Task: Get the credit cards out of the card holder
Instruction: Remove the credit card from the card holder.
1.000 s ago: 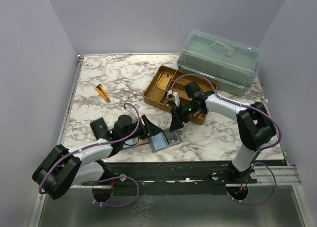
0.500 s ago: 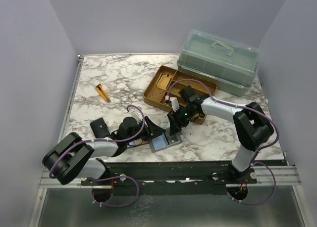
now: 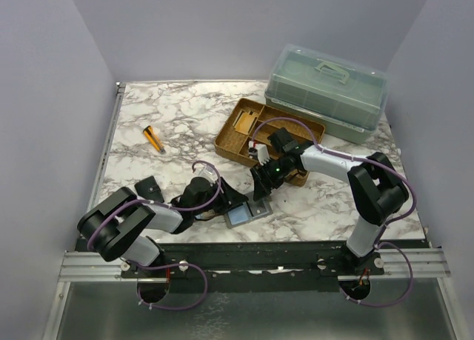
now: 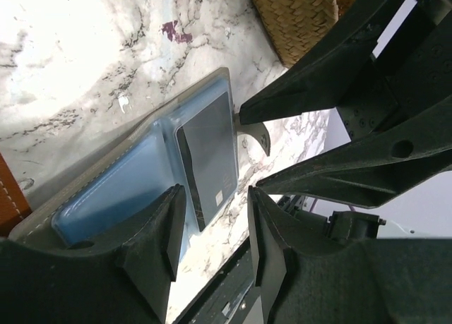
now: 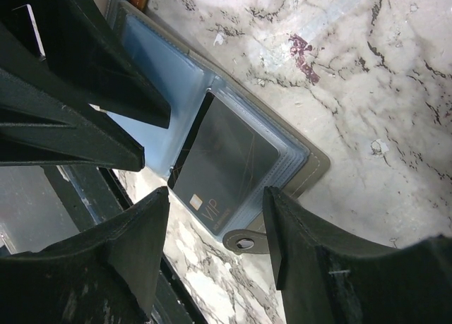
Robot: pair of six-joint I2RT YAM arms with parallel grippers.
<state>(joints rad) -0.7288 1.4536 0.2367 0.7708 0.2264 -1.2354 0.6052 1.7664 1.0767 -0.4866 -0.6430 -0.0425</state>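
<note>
The card holder (image 3: 244, 214) lies spread open and flat on the marbled counter (image 3: 170, 110), at its near edge, between the two arms. Its blue inner panel (image 4: 127, 193) faces up, and a dark card (image 5: 226, 165) marked "VIP" sits in the clear pocket on that panel. A strip of tan-orange leather (image 4: 10, 190) shows at the holder's far side. The snap tab (image 5: 247, 241) sticks out past the card's end. You have the left end effector (image 4: 215, 197) directly above the holder with its jaws partly apart. One corner of the dark card shows in the gap and nothing is gripped. I cannot tell whether the fingertips (image 4: 173, 218) touch the panel. You have the right end effector (image 5: 215, 197) facing it from the opposite side, just above the tab end. Its jaws are moderately wide and also hold nothing. The two end effectors stand close, tips nearly meeting over the holder. Further out, a small black case (image 3: 150, 188) lies left of the left arm. An orange-and-black utility knife lies beyond that. A woven tray (image 3: 241, 144) sits behind the right arm, and a lidded translucent box (image 3: 326, 92) stands at the back right.
</note>
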